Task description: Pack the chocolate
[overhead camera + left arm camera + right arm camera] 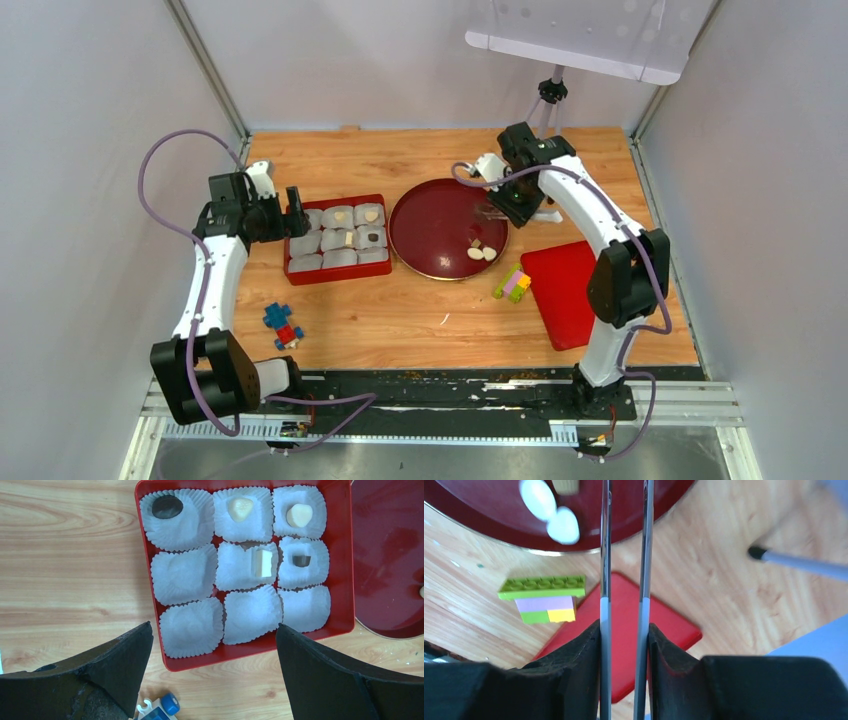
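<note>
The red box (340, 560) holds nine white paper cups. Five of them hold chocolate: a dark one (167, 506), two cream hearts (240, 508) (299, 515), a cream block (263, 563) and a dark lump (300, 560). Two pale ovals (563, 526) (539, 499) and a tan piece (566, 485) lie on the dark red plate (430, 215). My left gripper (214, 630) is open and empty, above the box's left edge. My right gripper (624, 627) is shut on metal tongs (605, 555) over the plate; the tong tips are out of view.
A red lid (562, 290) lies right of the plate, with green, pink and yellow toy blocks (512, 283) beside it. Blue and red toy blocks (282, 325) lie in front of the box. A tripod (548, 100) stands at the back right.
</note>
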Tool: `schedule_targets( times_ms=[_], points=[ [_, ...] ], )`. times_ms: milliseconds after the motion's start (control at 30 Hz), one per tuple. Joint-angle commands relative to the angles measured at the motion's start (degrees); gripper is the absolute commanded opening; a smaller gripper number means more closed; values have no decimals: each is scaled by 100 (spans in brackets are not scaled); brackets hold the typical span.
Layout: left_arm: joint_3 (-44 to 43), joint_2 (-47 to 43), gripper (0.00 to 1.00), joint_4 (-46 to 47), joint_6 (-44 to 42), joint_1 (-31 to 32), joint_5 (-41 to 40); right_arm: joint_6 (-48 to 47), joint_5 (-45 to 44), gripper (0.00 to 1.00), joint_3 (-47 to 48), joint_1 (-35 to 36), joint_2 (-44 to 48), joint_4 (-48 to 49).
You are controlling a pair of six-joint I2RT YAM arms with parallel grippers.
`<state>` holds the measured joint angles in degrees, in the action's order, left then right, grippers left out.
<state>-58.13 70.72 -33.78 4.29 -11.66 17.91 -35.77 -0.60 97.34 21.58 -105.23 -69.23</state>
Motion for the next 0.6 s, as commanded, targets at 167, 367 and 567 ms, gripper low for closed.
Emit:
schedule_targets(
  times_ms=[167,367,567],
  points=[
    [-269,-261,100,-64,-113,-47,-104,-20,943,7,1696,1091,-275,382],
    [-384,-353,100,-162,-184,-102,-263,13,1377,7,2811,1887,-1040,416],
    [-665,-497,100,-499,-234,-164,-603,69,1522,7,3741,2491,-1876,550]
  ],
)
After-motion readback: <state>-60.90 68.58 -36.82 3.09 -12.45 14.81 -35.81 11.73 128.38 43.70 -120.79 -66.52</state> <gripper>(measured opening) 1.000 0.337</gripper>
